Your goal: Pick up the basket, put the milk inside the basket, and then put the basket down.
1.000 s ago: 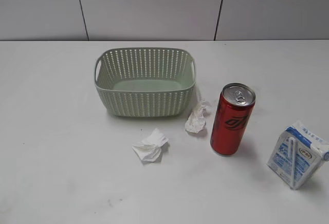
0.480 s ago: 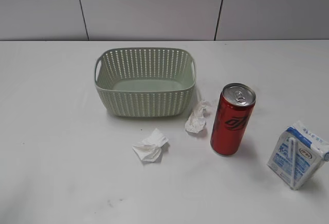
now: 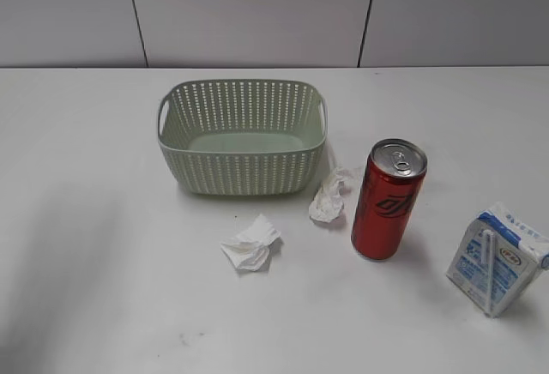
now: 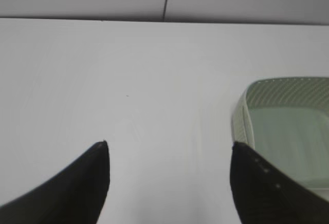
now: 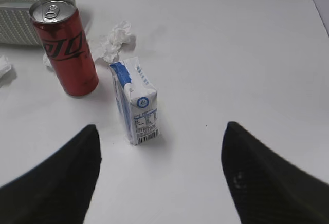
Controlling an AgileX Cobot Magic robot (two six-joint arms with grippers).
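The pale sage-green basket (image 3: 242, 136) stands empty on the white table at centre back. It also shows in the left wrist view (image 4: 288, 126) at the right edge and in the right wrist view (image 5: 36, 0) at top left. The white-and-blue milk carton (image 3: 497, 258) stands upright at the front right. In the right wrist view the milk carton (image 5: 136, 100) stands just ahead of my open, empty right gripper (image 5: 162, 136). My left gripper (image 4: 168, 149) is open and empty, over bare table left of the basket. Neither gripper shows in the exterior view.
A tall red soda can (image 3: 388, 200) stands between basket and milk; it also shows in the right wrist view (image 5: 64, 44). Two crumpled white tissues lie in front of the basket, one (image 3: 251, 243) to the left, one (image 3: 329, 196) beside the can. The grey panelled wall (image 3: 257, 14) lies behind the table.
The objects have not moved. A faint shadow has spread over the table at the front left of the exterior view.
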